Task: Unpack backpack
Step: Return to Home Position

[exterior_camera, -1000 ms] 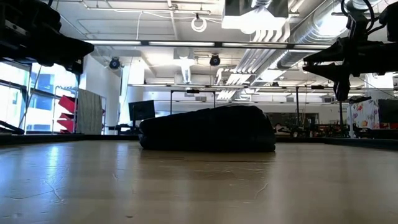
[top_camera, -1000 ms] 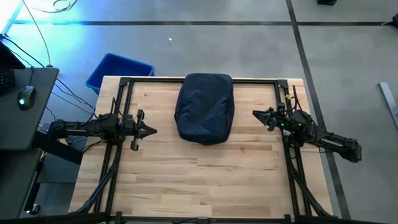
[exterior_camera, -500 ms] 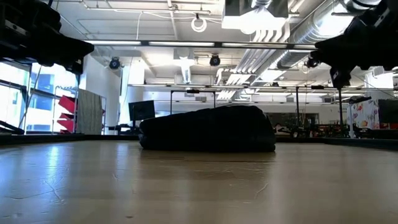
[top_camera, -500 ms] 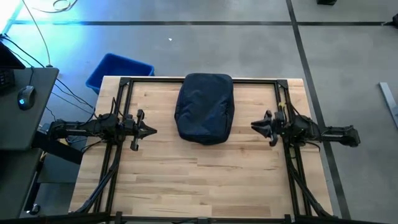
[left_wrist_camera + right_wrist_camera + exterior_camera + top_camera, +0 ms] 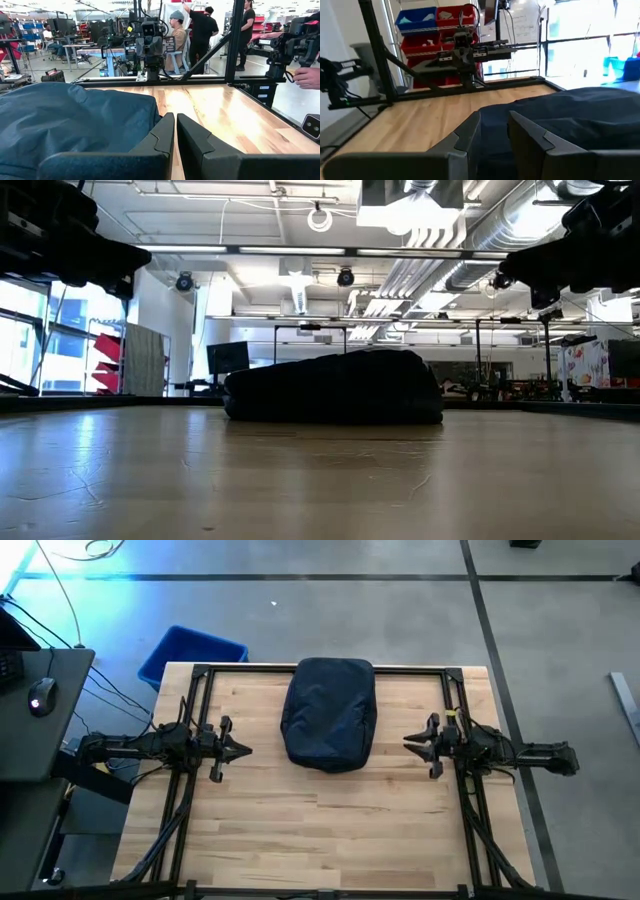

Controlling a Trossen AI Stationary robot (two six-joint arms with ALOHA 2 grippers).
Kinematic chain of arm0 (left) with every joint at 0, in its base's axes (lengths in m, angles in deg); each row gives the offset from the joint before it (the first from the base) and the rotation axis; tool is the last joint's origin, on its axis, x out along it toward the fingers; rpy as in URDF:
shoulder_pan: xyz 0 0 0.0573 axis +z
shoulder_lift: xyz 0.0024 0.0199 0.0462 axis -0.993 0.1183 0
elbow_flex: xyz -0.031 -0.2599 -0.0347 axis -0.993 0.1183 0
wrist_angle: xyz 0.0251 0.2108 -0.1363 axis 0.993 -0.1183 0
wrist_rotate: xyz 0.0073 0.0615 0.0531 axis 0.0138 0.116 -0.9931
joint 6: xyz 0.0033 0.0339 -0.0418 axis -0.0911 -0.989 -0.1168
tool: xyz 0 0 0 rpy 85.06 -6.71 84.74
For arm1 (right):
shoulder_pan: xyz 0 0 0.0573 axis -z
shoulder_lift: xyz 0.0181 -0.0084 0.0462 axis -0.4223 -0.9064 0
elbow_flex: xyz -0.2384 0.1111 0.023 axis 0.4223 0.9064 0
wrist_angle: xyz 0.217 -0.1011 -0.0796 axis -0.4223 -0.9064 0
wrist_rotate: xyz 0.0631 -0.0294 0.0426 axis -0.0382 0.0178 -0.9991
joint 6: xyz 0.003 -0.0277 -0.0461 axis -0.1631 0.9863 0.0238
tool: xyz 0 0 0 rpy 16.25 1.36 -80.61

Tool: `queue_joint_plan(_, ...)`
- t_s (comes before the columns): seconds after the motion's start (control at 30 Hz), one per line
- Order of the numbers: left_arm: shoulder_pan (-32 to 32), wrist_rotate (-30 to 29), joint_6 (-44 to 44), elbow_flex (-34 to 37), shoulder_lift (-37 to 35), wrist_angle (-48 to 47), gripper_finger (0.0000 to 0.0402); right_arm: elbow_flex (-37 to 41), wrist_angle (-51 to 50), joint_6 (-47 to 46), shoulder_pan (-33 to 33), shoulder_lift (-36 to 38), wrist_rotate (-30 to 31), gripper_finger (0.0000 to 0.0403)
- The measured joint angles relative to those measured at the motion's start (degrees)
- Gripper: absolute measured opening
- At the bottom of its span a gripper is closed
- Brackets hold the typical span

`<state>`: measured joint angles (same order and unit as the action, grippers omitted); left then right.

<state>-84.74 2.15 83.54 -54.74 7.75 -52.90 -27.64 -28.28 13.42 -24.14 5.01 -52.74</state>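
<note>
Backpack: lying flat (image 5: 329, 712) at the middle of the table's (image 5: 330, 830) far half, between the two arms and touched by neither; looks closed from above, in the same place as a second ago.
Right gripper: (image 5: 410, 745) just beside the bag's right flank but apart from it; fingers parted by a narrow gap with nothing between them, only the bag's fabric showing beyond.
Left gripper: (image 5: 243, 750) off the bag's left flank, pointing at it across bare wood; fingers drawn almost together, holding nothing.
Just changed: right arm swung from an angled reach toward the table's far left corner into a straight line across the table, gripper now level with the left one; left arm unmoved over the same second.
Meaning for the task: reads as a retreat to the rest pose, both arms mirrored and idle, no contact with the bag.
Progress: judged from this layout, handling of the bag finished for now; nothing unpacked in view on the table.
Blue bin: (image 5: 190, 652) on the floor beyond the table's far left corner, well apart from the bag.
</note>
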Motion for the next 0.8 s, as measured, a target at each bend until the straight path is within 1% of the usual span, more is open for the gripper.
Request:
queue_joint_plan(0.17,0.0,0.0,0.0,0.0,0.0,0.0,0.0000,0.0,-0.2,-1.0,-0.1,0.0,-1.7,0.0083)
queue_joint_plan(0.3,0.0,0.0,0.0,0.0,0.0,0.0,0.0000,0.0,-0.2,5.1,-0.1,0.0,-2.0,0.0083)
queue_joint_plan(0.37,0.0,0.0,0.0,0.0,0.0,0.0,0.0000,0.0,-0.2,6.5,0.0,-0.4,-2.1,0.0083)
queue_joint_plan(0.8,0.0,0.0,0.0,0.0,0.0,0.0,0.0000,0.0,-0.2,4.8,0.2,-1.1,-2.3,0.0083)
